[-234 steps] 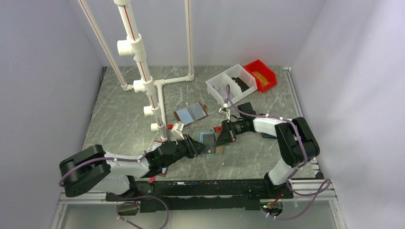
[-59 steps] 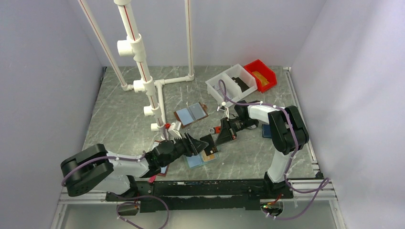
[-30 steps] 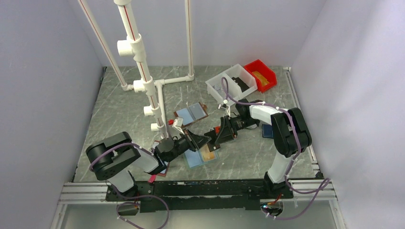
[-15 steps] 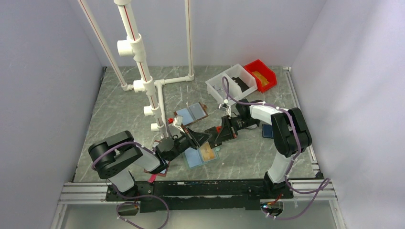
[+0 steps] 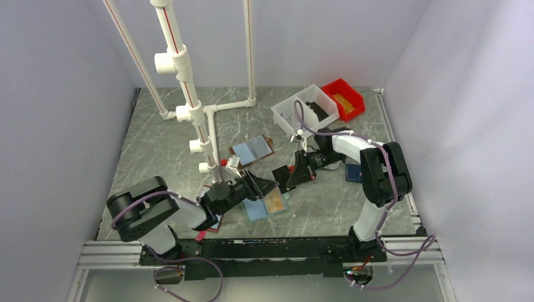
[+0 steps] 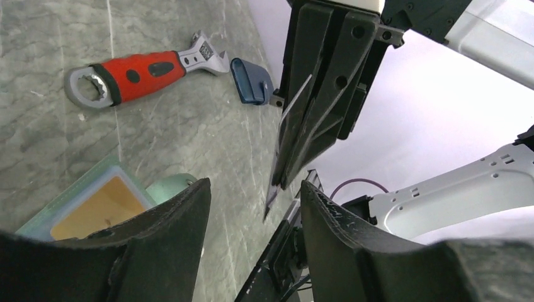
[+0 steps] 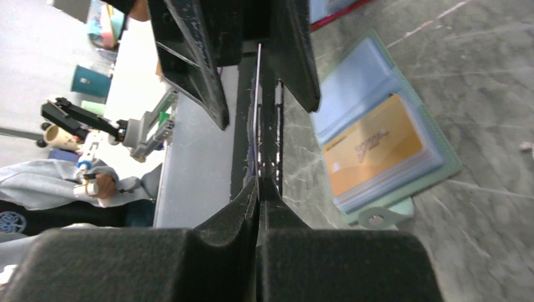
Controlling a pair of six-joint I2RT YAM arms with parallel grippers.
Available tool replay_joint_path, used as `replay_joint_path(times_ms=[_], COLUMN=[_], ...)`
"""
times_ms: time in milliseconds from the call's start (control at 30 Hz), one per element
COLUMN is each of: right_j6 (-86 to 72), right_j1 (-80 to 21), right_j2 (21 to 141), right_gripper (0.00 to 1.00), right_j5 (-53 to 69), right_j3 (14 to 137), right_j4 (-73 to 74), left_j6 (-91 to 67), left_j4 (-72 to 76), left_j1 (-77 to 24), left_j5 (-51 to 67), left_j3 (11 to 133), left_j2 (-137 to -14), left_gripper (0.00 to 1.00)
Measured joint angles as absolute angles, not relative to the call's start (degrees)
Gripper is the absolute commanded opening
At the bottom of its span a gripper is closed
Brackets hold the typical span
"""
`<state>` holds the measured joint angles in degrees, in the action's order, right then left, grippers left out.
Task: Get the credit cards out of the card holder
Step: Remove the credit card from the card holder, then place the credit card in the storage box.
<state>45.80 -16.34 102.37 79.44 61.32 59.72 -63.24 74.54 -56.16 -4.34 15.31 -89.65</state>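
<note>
Right gripper [image 7: 258, 184] is pinched tight on one credit card [image 7: 257, 113], edge-on in the air, with the left gripper [image 6: 255, 189] spread open either side of it — a sideways bump there could knock it loose. Card holder [image 5: 254, 209] lies open on the table [image 5: 352, 201] below, tan card [image 7: 371, 151] in its pocket, and nothing pins it — pulling may drag it.
</note>
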Motion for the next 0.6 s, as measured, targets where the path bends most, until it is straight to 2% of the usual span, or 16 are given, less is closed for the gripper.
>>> replay_joint_path(times_ms=[133, 333, 600], right_j6=[49.21, 52.88, 50.87], right_j1=[-14.31, -9.39, -0.36], right_j2=[102.06, 99.31, 93.38], right_gripper=[0.00, 0.00, 0.00], right_j5=[76.71, 71.02, 63.77], right_j3=[62.48, 64.03, 64.07], right_j4=[62.57, 65.52, 63.24], left_j6=[-63.00, -58.98, -53.98], left_j4=[64.55, 39.81, 22.39], left_j1=[-56.16, -56.16, -56.16], left_j5=[-3.81, -2.39, -1.30], left_j3=[15.42, 21.52, 23.29], left_j2=[-83.13, -72.14, -64.20], left_gripper=[0.61, 0.62, 0.63])
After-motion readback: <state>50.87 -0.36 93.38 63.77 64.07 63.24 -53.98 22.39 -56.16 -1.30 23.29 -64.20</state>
